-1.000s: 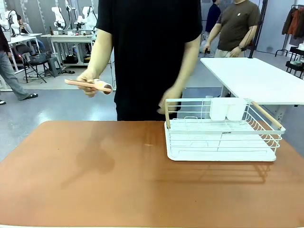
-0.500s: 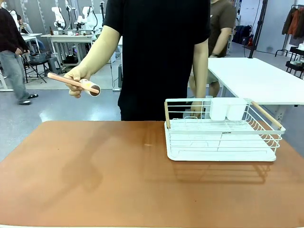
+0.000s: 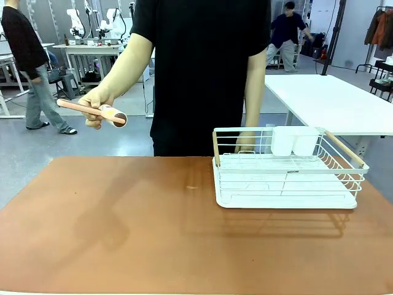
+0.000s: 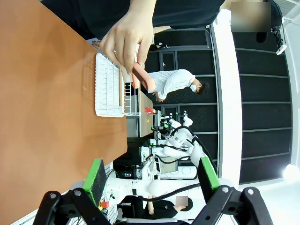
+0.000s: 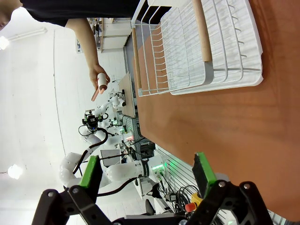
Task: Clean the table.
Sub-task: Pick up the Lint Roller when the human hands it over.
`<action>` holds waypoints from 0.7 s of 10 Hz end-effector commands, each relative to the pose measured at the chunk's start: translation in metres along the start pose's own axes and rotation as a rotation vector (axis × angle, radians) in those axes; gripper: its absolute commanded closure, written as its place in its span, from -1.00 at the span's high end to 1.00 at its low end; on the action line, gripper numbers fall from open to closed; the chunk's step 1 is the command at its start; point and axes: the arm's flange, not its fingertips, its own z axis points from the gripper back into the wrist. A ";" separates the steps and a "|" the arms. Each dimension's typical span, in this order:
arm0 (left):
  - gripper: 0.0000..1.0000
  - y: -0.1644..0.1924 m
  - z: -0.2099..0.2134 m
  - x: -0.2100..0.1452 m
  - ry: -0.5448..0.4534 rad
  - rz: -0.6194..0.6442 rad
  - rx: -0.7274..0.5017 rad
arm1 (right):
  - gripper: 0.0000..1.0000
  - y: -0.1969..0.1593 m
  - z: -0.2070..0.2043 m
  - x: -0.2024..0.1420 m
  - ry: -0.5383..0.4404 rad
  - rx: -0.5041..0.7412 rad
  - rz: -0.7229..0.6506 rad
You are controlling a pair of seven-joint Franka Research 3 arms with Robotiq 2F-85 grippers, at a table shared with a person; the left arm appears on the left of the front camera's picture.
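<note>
Table [image 3: 110,239] with a reddish-brown top fills the lower half of our front view. A person [image 3: 202,74] in a black shirt stands at its far edge, at 12 o'clock. A white wire dish rack [image 3: 285,181] with wooden handles sits on the table at about 2 o'clock, and a white holder [image 3: 295,140] is hung at its back rail. Just toward 9 o'clock from the rack we see a small pale speck [image 3: 192,187] on the top.

At 10 o'clock, beyond the table's far edge and well above it, the person's right hand [image 3: 92,101] grips a lint roller [image 3: 115,115] by its pink handle. The roll end points toward 3 o'clock and tips slightly downward. It does not touch the table. The person's left hand [image 3: 245,142] hangs behind the rack's back rail, and we cannot tell whether it touches the wire. A white table [image 3: 331,98] stands farther back at 2 o'clock.

In our left wrist view the left gripper [image 4: 152,174] has its jaws spread wide, with nothing between the green pads. The table, the rack and the hand with the roller lie well ahead of it. In our right wrist view the right gripper [image 5: 146,171] is likewise spread wide and holds nothing. The table lies beneath it and the rack is toward 1 o'clock.
</note>
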 end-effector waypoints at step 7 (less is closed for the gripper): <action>1.00 -0.073 -0.100 0.000 -0.097 0.145 0.271 | 1.00 0.002 -0.001 -0.005 0.001 0.006 0.002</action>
